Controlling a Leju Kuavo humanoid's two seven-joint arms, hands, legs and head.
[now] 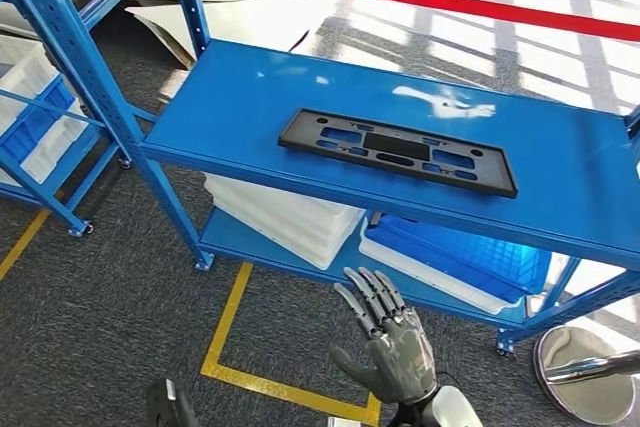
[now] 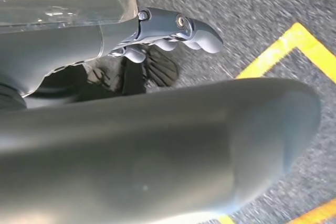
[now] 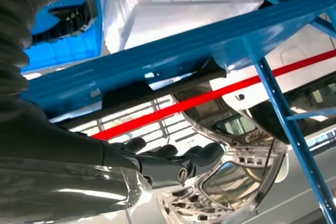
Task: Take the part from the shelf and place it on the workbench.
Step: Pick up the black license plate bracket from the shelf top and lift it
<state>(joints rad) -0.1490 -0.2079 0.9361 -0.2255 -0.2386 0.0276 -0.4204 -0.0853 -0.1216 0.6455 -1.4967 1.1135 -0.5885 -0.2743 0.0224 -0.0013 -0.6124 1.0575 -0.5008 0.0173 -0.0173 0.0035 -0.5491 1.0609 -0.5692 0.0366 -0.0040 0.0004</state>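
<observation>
The part, a flat black rectangular frame with slots point(image 1: 398, 150), lies on the upper board of the blue shelf point(image 1: 249, 97), near its front edge. My right hand point(image 1: 389, 342) is raised below and in front of that board, fingers spread and pointing up toward the part, holding nothing. In the right wrist view its dark fingers point(image 3: 170, 163) stretch out under the blue shelf edge point(image 3: 158, 61). My left hand point(image 2: 174, 30) hangs low over the grey carpet, fingers extended and empty.
White trays point(image 1: 283, 217) and a blue crate point(image 1: 468, 257) fill the lower shelf. A yellow floor line point(image 1: 226, 327) runs in front. A second blue rack with bins point(image 1: 45, 117) stands left. A shiny round metal base point(image 1: 589, 372) sits at the right.
</observation>
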